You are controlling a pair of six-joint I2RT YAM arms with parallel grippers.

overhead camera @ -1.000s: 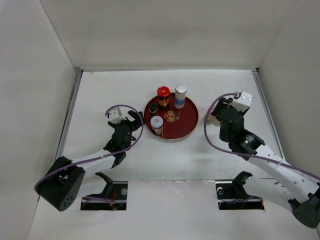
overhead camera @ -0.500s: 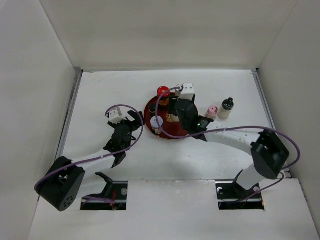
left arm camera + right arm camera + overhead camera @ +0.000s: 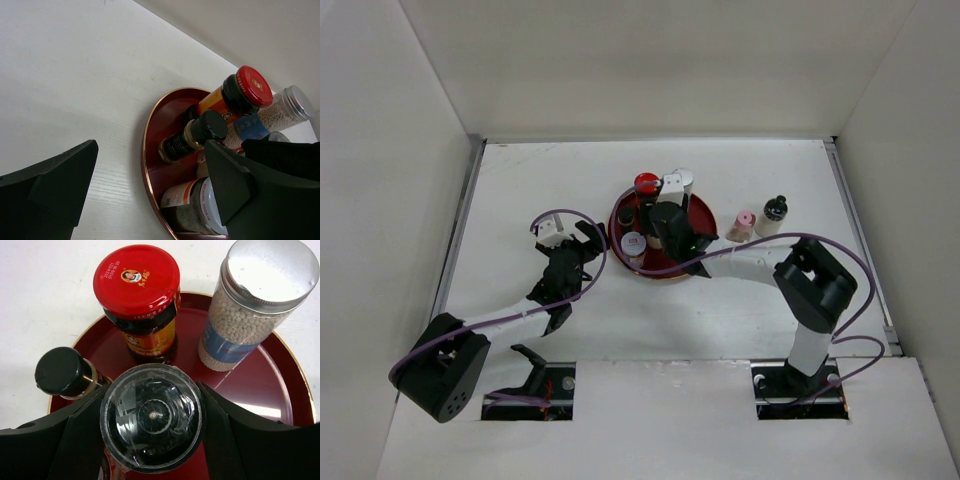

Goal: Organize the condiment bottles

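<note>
**Inspector:** Right gripper (image 3: 152, 410): jaws clamped on the clear-lidded grinder (image 3: 151, 416), one finger against each side of its lid. The grip comes from the side, judged so the bottle does not tip among close neighbours.

**Reviewer:** Where is the grinder?

**Inspector:** Over the middle of the red tray (image 3: 262, 390). The small black-capped bottle (image 3: 62, 370) is just to its left. The red-capped jar (image 3: 137, 275) and the silver-capped bottle (image 3: 267, 270) are on its far side. I cannot tell whether its base rests on the tray.

**Reviewer:** Arm poses?

**Inspector:** The right arm is stretched leftward across the table from its base, with the wrist pointing nearly level over the tray. Left gripper (image 3: 150, 150): jaws apart and empty, low over the table just left of the tray and facing it. It is judged to be standing clear to leave room.

**Reviewer:** Anything outstanding?

**Inspector:** A pink-capped bottle (image 3: 744, 222) and a dark-capped bottle (image 3: 775, 210) stand on the table right of the tray, apart from the group. The grouping is judged incomplete.
</note>
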